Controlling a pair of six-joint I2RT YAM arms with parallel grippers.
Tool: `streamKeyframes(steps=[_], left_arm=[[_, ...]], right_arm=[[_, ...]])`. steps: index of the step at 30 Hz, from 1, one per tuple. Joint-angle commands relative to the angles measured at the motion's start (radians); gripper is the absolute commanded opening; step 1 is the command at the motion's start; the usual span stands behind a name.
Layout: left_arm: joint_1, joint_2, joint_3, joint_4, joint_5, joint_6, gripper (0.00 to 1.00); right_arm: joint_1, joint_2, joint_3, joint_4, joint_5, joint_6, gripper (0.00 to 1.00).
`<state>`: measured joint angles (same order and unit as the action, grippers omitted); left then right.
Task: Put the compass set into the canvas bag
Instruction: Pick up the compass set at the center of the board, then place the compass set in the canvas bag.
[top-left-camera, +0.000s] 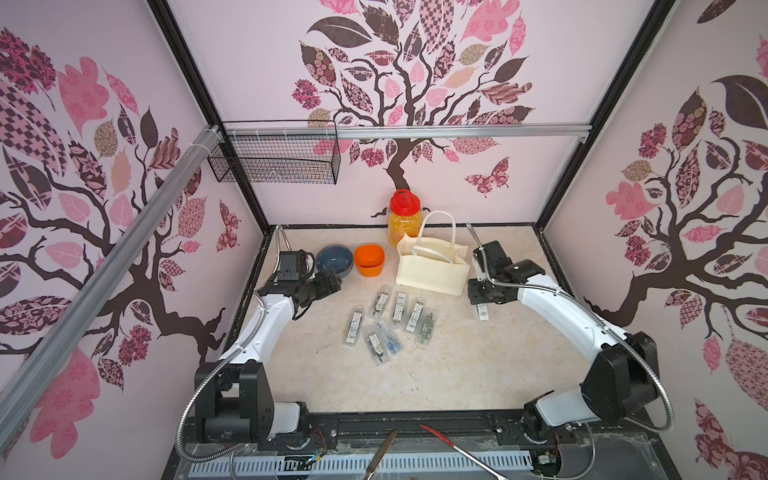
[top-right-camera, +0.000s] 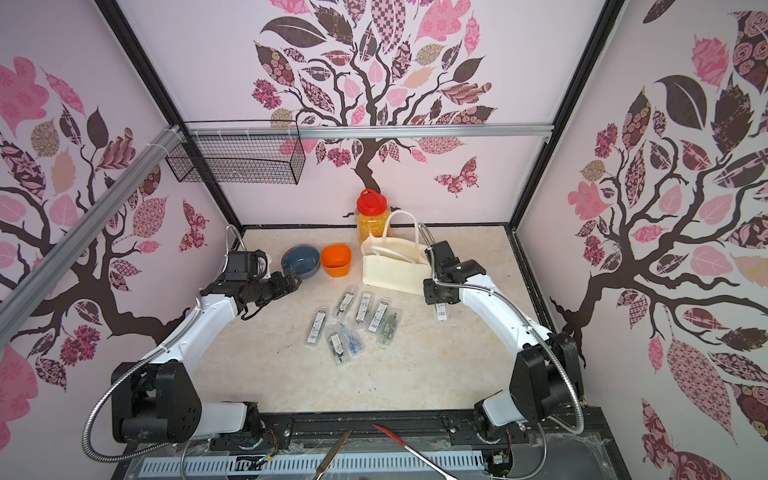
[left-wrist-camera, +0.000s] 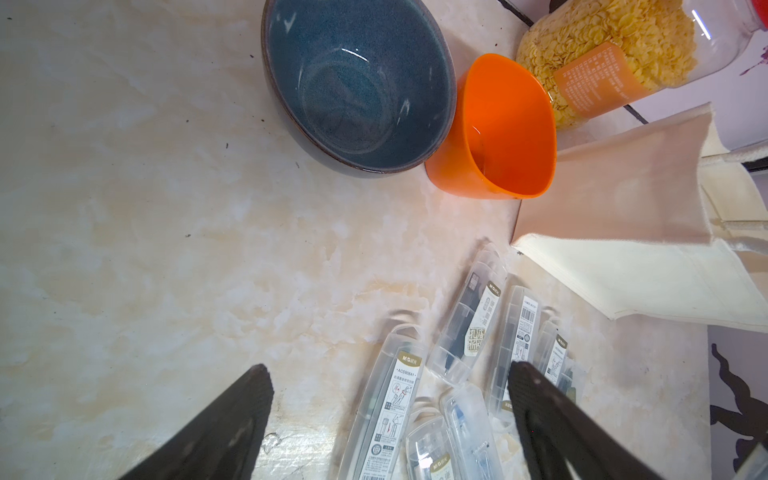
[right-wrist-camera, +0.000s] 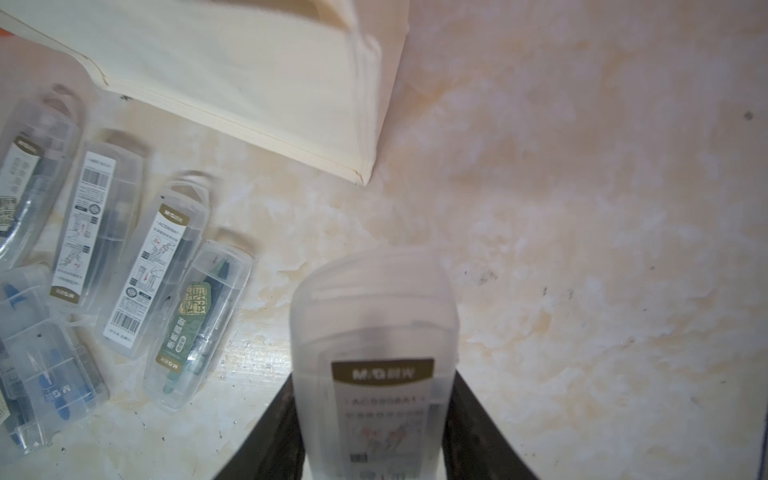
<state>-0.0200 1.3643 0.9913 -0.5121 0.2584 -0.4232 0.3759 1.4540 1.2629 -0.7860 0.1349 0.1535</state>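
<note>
My right gripper (right-wrist-camera: 374, 390) is shut on one compass set (right-wrist-camera: 374, 332), a clear plastic case with a white label. In both top views that case (top-left-camera: 483, 311) (top-right-camera: 440, 311) hangs just off the table, by the front right corner of the canvas bag (top-left-camera: 430, 270) (top-right-camera: 395, 270). The cream bag stands upright with one handle up and the other flopped over its opening. Several more compass sets (top-left-camera: 390, 328) (top-right-camera: 353, 328) lie in a loose cluster at mid table. My left gripper (top-left-camera: 332, 280) (left-wrist-camera: 388, 370) is open and holds nothing, hovering left of the cluster near the bowl.
A blue bowl (top-left-camera: 334, 259) and an orange square cup (top-left-camera: 369, 259) stand left of the bag. A red-lidded jar (top-left-camera: 404, 220) is behind it. A black wire basket (top-left-camera: 274, 158) hangs on the back rail. Loose tools (top-left-camera: 382, 453) lie past the front edge.
</note>
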Motion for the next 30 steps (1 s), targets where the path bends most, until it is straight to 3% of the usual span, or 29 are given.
streamKeyframes(steps=[1, 4, 10, 17, 21, 30], left_arm=[[0.005, 0.002, 0.005, -0.008, 0.010, -0.002, 0.93], [0.005, 0.003, 0.003, -0.007, 0.011, -0.001, 0.93], [0.005, 0.012, 0.007, -0.007, 0.016, -0.002, 0.93], [0.005, 0.015, 0.000, -0.014, -0.004, 0.011, 0.93], [0.005, 0.025, -0.003, -0.012, -0.009, 0.011, 0.93], [0.005, 0.045, 0.008, -0.021, -0.006, 0.017, 0.92]], right_arm=[[-0.003, -0.051, 0.100, 0.029, 0.061, -0.155, 0.32], [-0.003, -0.010, 0.203, 0.069, 0.116, -0.266, 0.32], [-0.003, 0.210, 0.535, 0.075, 0.141, -0.410, 0.31], [0.005, 0.358, 0.685, 0.234, -0.010, -0.574, 0.29], [0.045, 0.368, 0.672, 0.284, -0.071, -0.644, 0.29], [0.090, 0.303, 0.374, 0.563, -0.139, -0.777, 0.27]])
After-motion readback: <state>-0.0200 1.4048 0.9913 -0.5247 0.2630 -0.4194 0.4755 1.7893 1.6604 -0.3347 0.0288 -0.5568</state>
